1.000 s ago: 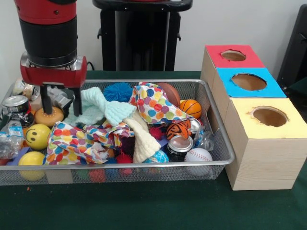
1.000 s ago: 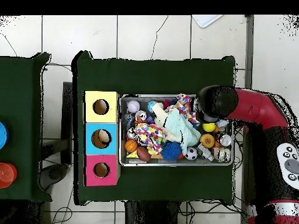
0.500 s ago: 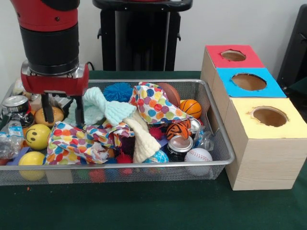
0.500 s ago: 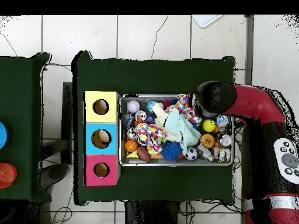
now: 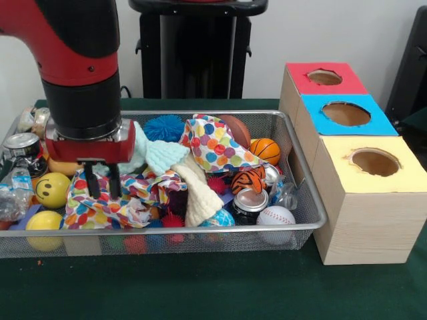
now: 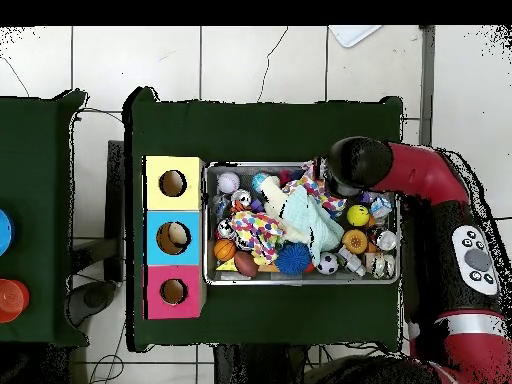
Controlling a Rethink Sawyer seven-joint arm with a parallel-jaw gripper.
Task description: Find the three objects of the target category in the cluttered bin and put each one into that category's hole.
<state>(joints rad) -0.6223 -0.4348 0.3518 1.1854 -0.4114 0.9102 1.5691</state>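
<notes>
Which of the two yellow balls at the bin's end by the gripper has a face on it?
The smiley ball, farther from the bin's front edge; the plain yellow ball sits in front of it.

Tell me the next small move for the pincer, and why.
Probably lower a little and close on the polka-dot cloth. The pincer hangs open right over it at the left of the bin, fingers straddling a fold. The cloth covers much of the clutter, so lifting it aside should show what lies beneath.
</notes>
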